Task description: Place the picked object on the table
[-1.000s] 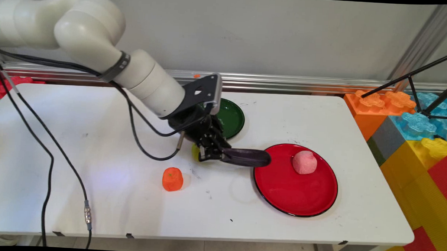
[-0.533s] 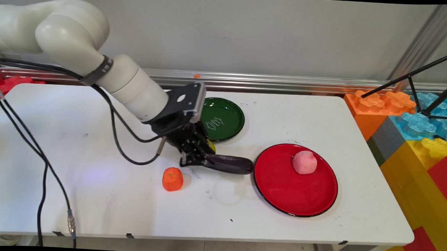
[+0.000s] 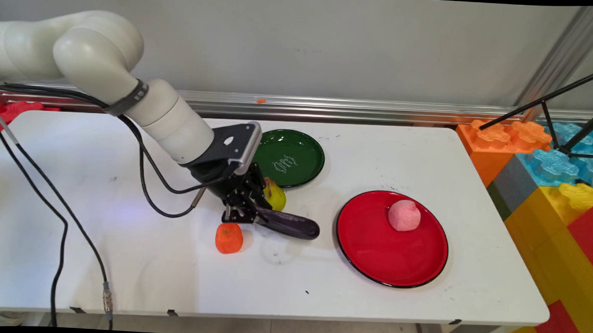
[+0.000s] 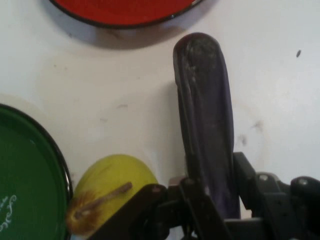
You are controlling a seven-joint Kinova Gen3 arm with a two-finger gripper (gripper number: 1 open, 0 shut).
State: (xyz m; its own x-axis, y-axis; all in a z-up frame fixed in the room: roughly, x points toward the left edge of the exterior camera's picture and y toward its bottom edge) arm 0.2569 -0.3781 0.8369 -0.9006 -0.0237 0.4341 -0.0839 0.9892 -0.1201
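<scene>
Claw [image 3: 245,215] clamped on eggplant [image 3: 289,224] stem end, low over table [image 3: 125,259] | pear [image 4: 112,187] just beside claw | orange [image 3: 229,237] near | red plate [image 3: 391,239] ahead of eggplant tip | judgement: keep grip firm, eggplant level

The white arm enters from about ten o'clock in the main view and slopes down toward four o'clock, its wrist bent low over the worktop, black cables hanging beneath it. The gripper [image 3: 248,215] points mostly down at the table. Its jaws appear clamped on a long dark purple thing, though the linkage hides the contact.
</scene>
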